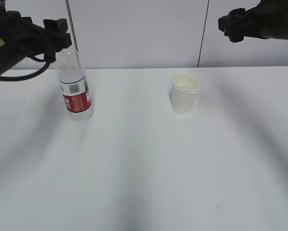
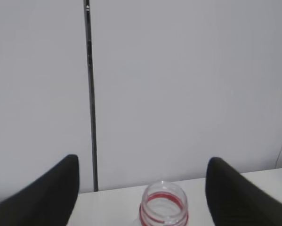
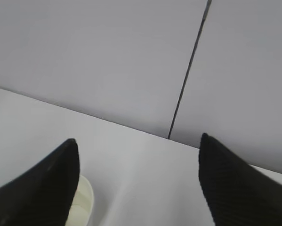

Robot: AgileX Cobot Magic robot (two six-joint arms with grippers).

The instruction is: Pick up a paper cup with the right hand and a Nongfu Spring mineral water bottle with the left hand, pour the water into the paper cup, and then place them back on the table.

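I have both hands high and spread wide, gripping nothing. The Nongfu Spring mineral water bottle (image 1: 75,91) stands upright on the table (image 1: 144,173), just below and ahead of my left hand (image 1: 57,31). The paper cup (image 1: 184,93) sits upright below-left of my right hand (image 1: 230,26), farther off.

A pale grey wall (image 1: 134,33) stands behind. Two dark vertical seams (image 1: 204,33) divide it into panels.
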